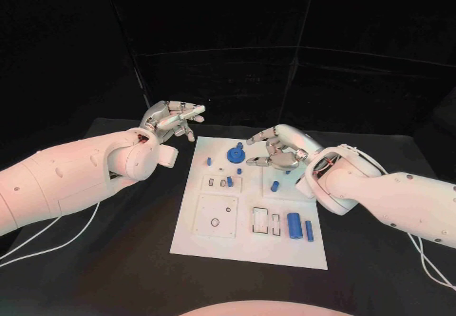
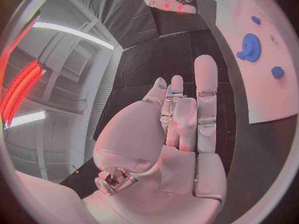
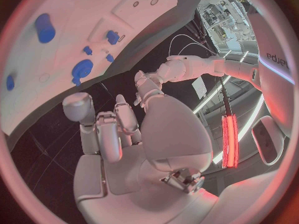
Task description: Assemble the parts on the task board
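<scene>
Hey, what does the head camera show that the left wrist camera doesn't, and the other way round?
Head view alone: the whole white board, with its two blue cylinders lying near the robot's end, the rectangular slots beside them, and the right hand hovering over the board's far end, holding nothing.

Left wrist view alone: the left hand's palm side from close up, one finger straight, the others bent, nothing in it.

Both: the left hand off the board above the black table, the blue gear, and small blue parts near it.
</scene>
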You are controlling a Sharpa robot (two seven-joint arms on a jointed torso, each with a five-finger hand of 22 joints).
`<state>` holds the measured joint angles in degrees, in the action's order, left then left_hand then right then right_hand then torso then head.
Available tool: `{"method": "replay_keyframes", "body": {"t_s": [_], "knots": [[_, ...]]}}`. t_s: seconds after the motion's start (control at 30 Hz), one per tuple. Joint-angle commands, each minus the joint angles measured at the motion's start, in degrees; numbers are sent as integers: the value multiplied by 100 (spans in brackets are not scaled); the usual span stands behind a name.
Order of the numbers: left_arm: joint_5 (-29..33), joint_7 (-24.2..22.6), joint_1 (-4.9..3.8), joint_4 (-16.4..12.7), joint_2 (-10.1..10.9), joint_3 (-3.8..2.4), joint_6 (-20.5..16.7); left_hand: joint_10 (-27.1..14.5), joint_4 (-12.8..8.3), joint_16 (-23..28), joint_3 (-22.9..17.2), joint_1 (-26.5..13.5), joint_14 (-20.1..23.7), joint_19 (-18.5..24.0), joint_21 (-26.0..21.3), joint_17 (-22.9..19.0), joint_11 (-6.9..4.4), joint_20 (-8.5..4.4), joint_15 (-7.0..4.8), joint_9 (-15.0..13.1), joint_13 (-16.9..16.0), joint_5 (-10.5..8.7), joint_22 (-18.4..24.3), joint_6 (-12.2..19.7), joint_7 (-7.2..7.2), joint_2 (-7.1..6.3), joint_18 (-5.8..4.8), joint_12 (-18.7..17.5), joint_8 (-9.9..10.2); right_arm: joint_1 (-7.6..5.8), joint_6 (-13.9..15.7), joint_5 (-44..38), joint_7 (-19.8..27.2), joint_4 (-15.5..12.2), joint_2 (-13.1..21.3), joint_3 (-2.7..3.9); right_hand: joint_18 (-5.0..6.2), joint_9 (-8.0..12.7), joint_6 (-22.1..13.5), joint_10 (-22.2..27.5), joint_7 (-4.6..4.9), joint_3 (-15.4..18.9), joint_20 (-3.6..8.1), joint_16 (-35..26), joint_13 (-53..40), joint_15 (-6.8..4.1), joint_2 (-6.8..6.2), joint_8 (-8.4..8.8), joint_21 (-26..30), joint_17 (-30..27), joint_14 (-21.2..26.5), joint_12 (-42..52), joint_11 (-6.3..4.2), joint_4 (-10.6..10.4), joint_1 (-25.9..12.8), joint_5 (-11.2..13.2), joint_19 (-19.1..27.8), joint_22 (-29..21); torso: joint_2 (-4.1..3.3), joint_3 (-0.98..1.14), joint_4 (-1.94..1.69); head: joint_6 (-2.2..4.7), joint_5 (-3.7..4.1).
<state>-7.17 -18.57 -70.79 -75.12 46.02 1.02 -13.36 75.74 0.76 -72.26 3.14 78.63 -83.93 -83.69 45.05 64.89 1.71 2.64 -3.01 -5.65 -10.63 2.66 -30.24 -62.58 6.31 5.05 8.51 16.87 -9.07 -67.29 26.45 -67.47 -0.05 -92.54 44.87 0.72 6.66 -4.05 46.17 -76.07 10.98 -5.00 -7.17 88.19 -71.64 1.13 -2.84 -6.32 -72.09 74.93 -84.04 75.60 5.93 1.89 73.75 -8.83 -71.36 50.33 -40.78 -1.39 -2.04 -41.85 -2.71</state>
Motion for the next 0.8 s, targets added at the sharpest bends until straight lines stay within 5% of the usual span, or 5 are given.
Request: {"method": "replay_keyframes", "body": {"t_s": [0.03,0.1,0.17,0.27,0.8], "knots": [[-1656,1525,-82,94,-1,-6,553,144,32,-898,5,-175,-469,-161,908,1135,-61,-49,-12,-60,-302,16,-1069,-48,-43,-38,-170,428,-100,-141,-151,538,151,-41,167,18,50,-4,50,-28,-10,38,-12,-23,2,15,22,-32,5,981,-473,19,-16,-18,40,-30,0,-10,54,5,-21,-7,-21],[-2190,1818,-131,187,-27,-7,765,522,117,-1359,96,-393,-536,-225,1633,1818,-115,-91,-78,-158,-1278,41,-1972,-171,-146,-95,-280,1539,-260,-225,-241,662,156,-24,283,24,51,-4,59,-29,-14,54,-10,-26,4,13,19,-43,9,972,-471,20,-19,-27,34,-38,4,-17,74,13,-23,-5,-26],[-2679,2017,-180,296,-74,-8,961,794,213,-1719,159,-630,-592,-246,2348,2402,-229,-169,-206,-411,-4117,94,-2817,-359,-300,-72,-375,4268,-623,-274,-294,793,160,5,387,34,51,-4,68,-33,-17,74,-7,-29,4,10,13,-53,9,966,-469,23,-22,-36,27,-47,3,-17,86,18,-30,-10,-35],[-3251,2308,-264,451,-154,-9,1257,672,294,-1774,230,-803,-607,-180,2629,2511,-259,-193,-168,-577,-5130,6,-3148,-196,-308,-73,-411,5190,-788,-315,-345,915,152,73,502,70,51,-4,72,-35,-18,81,-6,-27,4,9,12,-57,9,973,-471,25,-23,-39,26,-53,3,-17,97,22,-31,9,-50],[-4846,4378,-607,1332,-1078,-5,2400,20,927,-1774,972,-1440,-607,-33,3090,2511,-198,-114,-121,-1156,-5339,1,-3678,475,-220,7,-434,5490,-1337,-383,-416,1105,29,458,760,118,55,-2,115,-41,-37,147,7,-42,20,-6,4,-105,18,938,-463,25,-41,-51,51,-124,10,-37,106,35,-8,56,-152]]}}
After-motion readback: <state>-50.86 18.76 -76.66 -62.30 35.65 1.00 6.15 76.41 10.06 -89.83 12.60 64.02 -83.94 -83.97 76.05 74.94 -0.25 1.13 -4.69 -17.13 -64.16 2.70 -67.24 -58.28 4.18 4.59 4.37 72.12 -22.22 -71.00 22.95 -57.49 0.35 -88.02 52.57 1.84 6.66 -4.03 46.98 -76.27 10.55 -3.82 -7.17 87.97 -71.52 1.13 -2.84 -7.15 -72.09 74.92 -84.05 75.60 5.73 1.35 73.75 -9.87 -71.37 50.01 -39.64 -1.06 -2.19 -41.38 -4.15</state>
